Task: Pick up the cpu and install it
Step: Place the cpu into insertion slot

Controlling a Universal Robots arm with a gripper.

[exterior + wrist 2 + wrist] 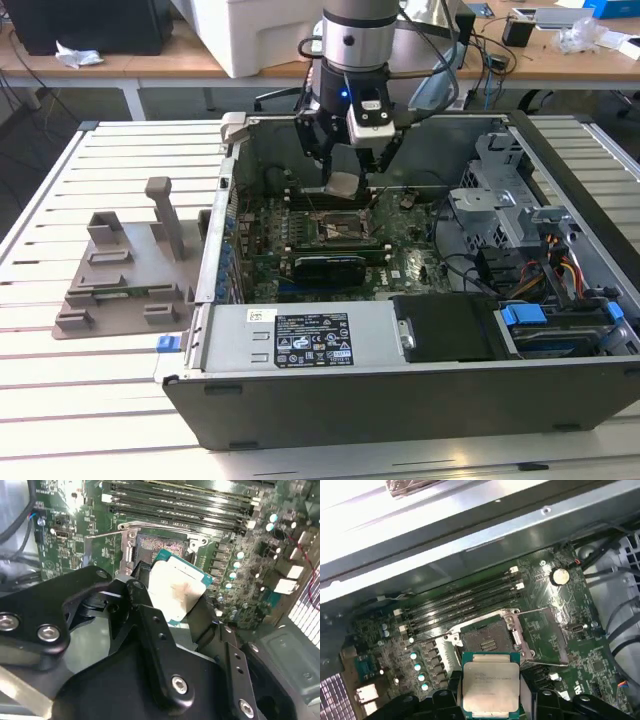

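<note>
First wrist view: pincer (491, 692) clamping cpu (490, 682) nr socket (487, 640); exterior view: grey fixture (125, 270) outside case (400, 400).

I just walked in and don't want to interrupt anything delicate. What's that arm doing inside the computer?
The arm's gripper is shut on the cpu, with its fingers on opposite sides of the chip. It holds the cpu inside the open computer case, just above the motherboard and close to the socket, which is open with no chip in it. The cpu is not seated yet. A grey plastic fixture sits on the table, on the exterior view's left of the case.
</note>
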